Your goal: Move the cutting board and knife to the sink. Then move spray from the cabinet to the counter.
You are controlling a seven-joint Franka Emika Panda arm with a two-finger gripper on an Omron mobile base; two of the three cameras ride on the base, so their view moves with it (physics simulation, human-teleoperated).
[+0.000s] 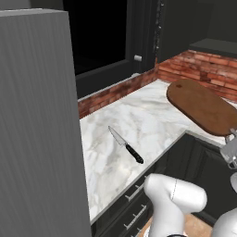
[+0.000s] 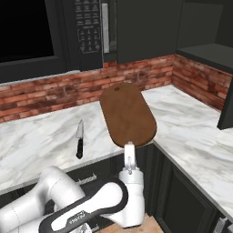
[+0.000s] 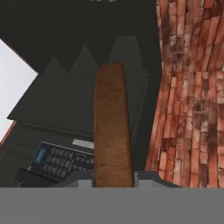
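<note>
The brown wooden cutting board [image 2: 127, 116] has its near narrow end clamped in my gripper [image 2: 129, 149], which is shut on it just past the front edge of the white marble counter [image 2: 191, 127]. From the hand view, the cutting board [image 3: 113, 131] runs edge-on away from my gripper [image 3: 113, 181] toward the dark wall cabinet. Its far end is raised above the counter. The board [image 1: 203, 106] reaches the gripper [image 1: 230, 137] at the right edge of the left base view. The knife [image 1: 126, 145] lies flat on the counter [image 1: 139, 115], left of the board, and also shows as knife [image 2: 80, 139]. The sink and spray are out of view.
A black microwave [image 2: 91, 32] hangs over the brick backsplash [image 2: 54, 95], beside a dark wall cabinet [image 2: 145, 27]. A tall grey panel [image 1: 37, 129] blocks the left. Dark drawers with metal handles [image 1: 134, 203] sit under the counter. The counter turns a corner to the right.
</note>
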